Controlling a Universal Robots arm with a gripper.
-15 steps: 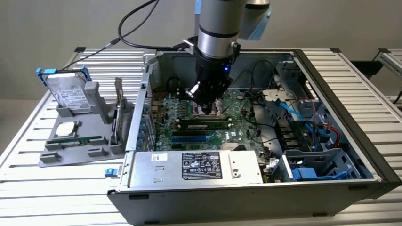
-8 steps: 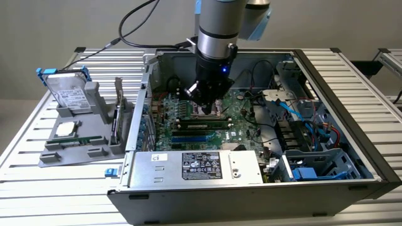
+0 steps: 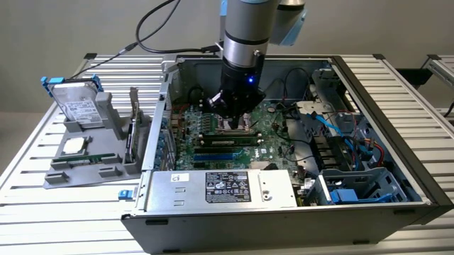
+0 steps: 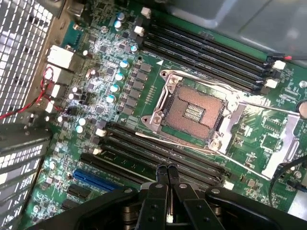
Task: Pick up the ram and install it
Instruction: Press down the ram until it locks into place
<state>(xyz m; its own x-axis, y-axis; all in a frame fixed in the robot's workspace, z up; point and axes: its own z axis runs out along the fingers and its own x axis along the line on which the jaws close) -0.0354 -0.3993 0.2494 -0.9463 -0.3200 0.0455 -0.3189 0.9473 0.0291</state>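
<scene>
My gripper hangs inside the open computer case, just above the motherboard. In the wrist view its fingertips are pressed together with nothing between them: the gripper is shut and holds nothing. Below them run the black memory slots, beside the bare processor socket. One ram stick, green with black chips, sits in the slots just in front of the gripper in the exterior view. A second narrow green stick stands on edge in the grey holder at the exterior view's left.
The holder also carries a silver hard drive in a blue frame and a square silver processor chip. Inside the case are the power supply, blue and black cables and a drive cage. More slots lie beyond the socket.
</scene>
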